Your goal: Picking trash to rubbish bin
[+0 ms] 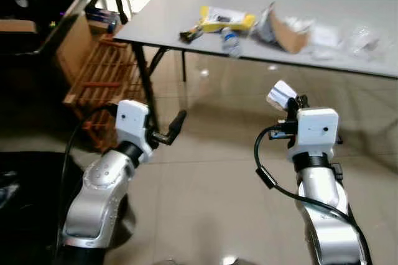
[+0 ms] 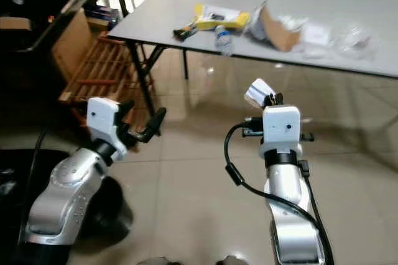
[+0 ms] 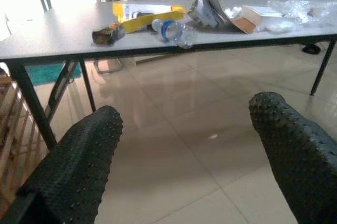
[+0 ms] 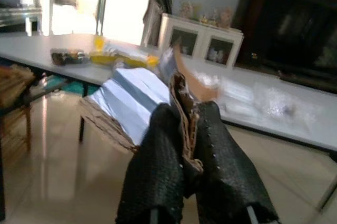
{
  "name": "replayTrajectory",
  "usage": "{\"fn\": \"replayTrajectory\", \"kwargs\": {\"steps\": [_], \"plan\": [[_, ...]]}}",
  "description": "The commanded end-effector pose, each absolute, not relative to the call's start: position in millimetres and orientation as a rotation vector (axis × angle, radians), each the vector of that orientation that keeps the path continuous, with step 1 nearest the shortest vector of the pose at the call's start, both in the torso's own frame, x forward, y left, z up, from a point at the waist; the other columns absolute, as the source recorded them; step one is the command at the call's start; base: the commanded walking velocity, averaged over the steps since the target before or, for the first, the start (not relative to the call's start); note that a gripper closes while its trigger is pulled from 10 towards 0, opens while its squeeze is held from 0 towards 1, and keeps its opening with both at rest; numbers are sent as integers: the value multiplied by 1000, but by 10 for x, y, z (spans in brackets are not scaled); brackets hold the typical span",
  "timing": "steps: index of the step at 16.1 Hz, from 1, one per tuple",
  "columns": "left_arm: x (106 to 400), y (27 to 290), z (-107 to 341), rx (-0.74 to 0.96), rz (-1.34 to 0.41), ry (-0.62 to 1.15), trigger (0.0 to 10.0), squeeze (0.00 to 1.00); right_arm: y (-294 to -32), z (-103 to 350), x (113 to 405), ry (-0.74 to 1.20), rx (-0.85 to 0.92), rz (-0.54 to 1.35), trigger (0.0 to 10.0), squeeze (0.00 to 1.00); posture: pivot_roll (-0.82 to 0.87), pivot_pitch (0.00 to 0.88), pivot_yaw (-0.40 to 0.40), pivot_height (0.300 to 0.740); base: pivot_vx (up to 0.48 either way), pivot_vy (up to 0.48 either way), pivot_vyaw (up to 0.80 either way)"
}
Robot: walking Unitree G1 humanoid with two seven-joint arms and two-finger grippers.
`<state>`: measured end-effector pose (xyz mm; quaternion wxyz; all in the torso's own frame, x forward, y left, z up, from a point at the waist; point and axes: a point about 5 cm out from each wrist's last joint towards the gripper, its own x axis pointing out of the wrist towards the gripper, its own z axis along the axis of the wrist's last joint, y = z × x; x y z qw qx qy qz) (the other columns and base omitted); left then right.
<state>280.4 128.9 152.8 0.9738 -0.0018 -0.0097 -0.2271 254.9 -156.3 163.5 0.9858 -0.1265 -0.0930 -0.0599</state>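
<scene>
My right gripper [image 1: 291, 104] is shut on a flattened white and brown cardboard carton [image 1: 282, 94], held up over the floor in front of the grey table [image 1: 186, 0]; the carton [image 4: 131, 103] sits pinched between the black fingers [image 4: 163, 171]. My left gripper [image 1: 175, 125] is open with nothing in it, raised near the table's left legs. On the table lie a yellow packet [image 1: 224, 18], a clear plastic bottle [image 1: 230, 41], a small dark wrapper [image 1: 189, 35], a torn brown paper bag [image 1: 283, 30] and clear plastic wrap [image 1: 360, 40]. A black rubbish bin stands at my lower left.
A wooden slatted rack [image 1: 102, 84] and a cardboard sheet [image 1: 71, 44] lean left of the table. The table's black legs [image 1: 144, 81] stand close to my left gripper. Glossy tiled floor [image 1: 211, 184] spreads between the arms. White cabinets [image 4: 202, 42] stand behind the table.
</scene>
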Motion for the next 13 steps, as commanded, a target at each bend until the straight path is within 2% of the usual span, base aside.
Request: {"fn": "replayTrajectory", "kwargs": {"steps": [1, 13], "plan": [[2811, 1334, 1547, 21, -444, -22, 10000, 0, -1590, 1656, 2554, -190, -244, -133, 10000, 0, -10, 99, 25, 740, 0, 480, 0], [2813, 1326, 1529, 26, -448, -19, 10000, 0, -1615, 1615, 2549, -170, -228, -141, 10000, 0, -13, 98, 24, 740, 0, 459, 0]]}}
